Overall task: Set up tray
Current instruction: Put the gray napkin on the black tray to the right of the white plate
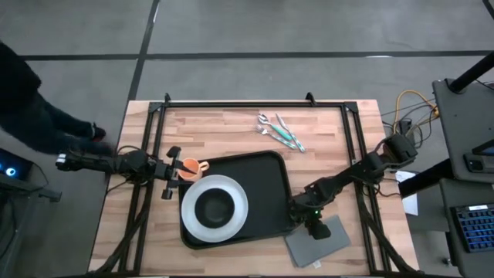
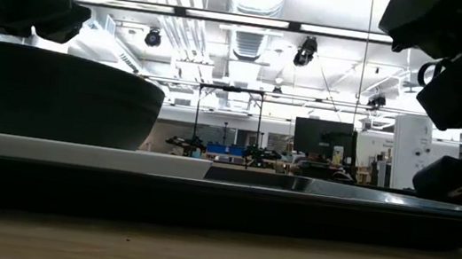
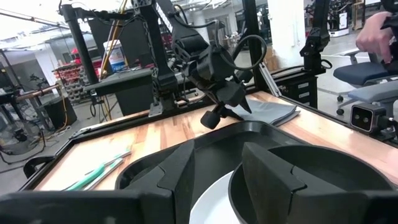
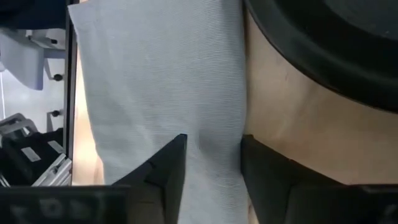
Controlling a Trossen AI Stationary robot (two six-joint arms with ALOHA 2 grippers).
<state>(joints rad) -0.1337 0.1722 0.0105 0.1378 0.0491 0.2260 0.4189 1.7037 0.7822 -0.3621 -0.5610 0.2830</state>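
Grey napkin (image 4: 161,93) lies directly under my right gripper (image 4: 211,163), at the tray's (image 1: 278,174) five o'clock corner; fingers part-open, pinching nothing yet.

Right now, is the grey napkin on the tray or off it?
Off it. The grey napkin lies on the wooden table beside the tray, at its corner, with the right gripper over it.

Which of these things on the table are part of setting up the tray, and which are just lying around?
Part of the job:
- black tray
- white plate with the black bowl on it, on the tray
- orange cup at the left gripper
- grey napkin under the right gripper
- cutlery, probably waiting its turn

Lying about:
- cables beside the table
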